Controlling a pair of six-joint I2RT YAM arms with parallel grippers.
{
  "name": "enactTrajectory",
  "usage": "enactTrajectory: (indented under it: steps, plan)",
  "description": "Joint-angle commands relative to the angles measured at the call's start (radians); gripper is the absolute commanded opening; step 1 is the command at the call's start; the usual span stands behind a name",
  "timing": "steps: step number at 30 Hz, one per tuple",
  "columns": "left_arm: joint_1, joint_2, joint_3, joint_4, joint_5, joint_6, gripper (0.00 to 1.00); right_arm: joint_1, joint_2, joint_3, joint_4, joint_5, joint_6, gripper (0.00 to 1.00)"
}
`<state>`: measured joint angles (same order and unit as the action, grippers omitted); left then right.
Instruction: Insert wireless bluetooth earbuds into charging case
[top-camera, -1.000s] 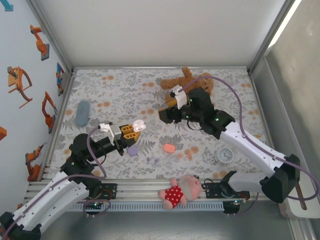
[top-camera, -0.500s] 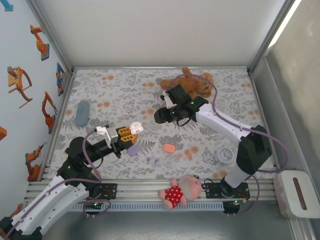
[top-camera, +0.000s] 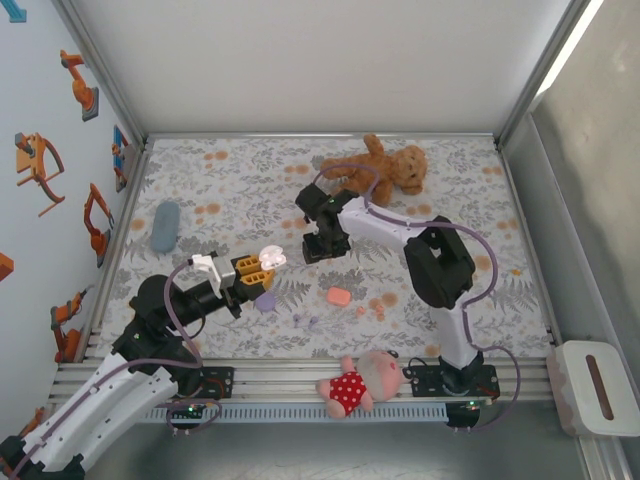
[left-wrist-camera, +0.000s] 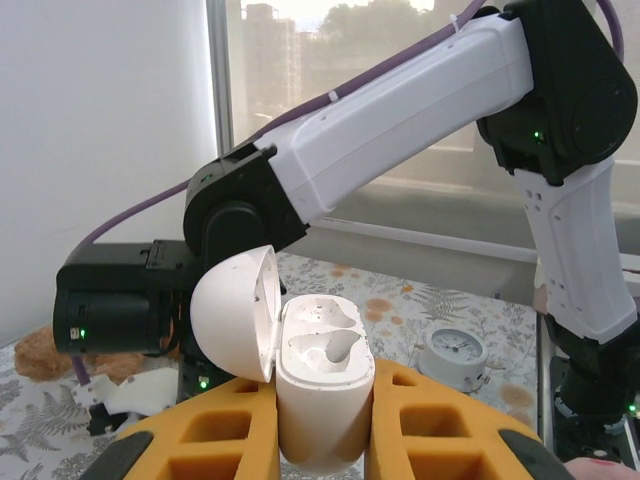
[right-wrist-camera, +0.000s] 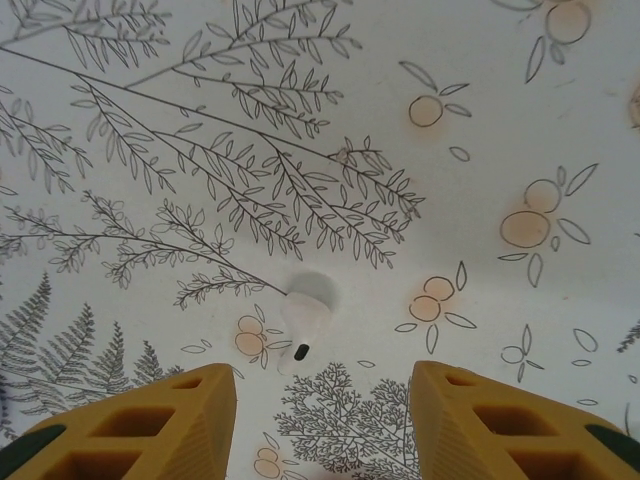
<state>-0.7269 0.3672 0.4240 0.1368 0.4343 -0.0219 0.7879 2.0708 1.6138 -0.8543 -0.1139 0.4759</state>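
Observation:
My left gripper (left-wrist-camera: 325, 425) is shut on a white charging case (left-wrist-camera: 322, 385), held upright above the table with its lid (left-wrist-camera: 232, 312) swung open and both wells empty. From above, that case (top-camera: 270, 257) hangs left of centre. My right gripper (right-wrist-camera: 325, 425) points down at the floral cloth, open, with a white earbud (right-wrist-camera: 303, 318) lying on the cloth just ahead of its yellow fingers (right-wrist-camera: 150, 430). It is not touching the bud. Small orange-pink earbuds (top-camera: 371, 309) and lilac earbuds (top-camera: 305, 321) lie near the front.
A lilac case (top-camera: 265, 300) and a coral case (top-camera: 338, 296) lie on the cloth. A teddy bear (top-camera: 385, 166) sits at the back, a doll (top-camera: 360, 381) at the front rail, a grey-blue oblong (top-camera: 165, 226) at the left, and a small clock (left-wrist-camera: 455, 356) to the right.
My right arm has folded in and swung left, bringing its gripper from beside the teddy bear down toward the table's middle. The left gripper has stayed almost still with the open case.

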Motion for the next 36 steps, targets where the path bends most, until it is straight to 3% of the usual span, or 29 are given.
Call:
enactTrajectory:
  steps: [1,36]
  plan:
    - [-0.006,-0.020,0.006,0.000,0.002,0.013,0.00,0.009,0.023,0.047,-0.046,0.019,0.021,0.48]
    - [-0.005,-0.018,0.002,-0.002,-0.017,0.014,0.00,0.044,0.150,0.118,-0.107,0.063,0.000,0.40]
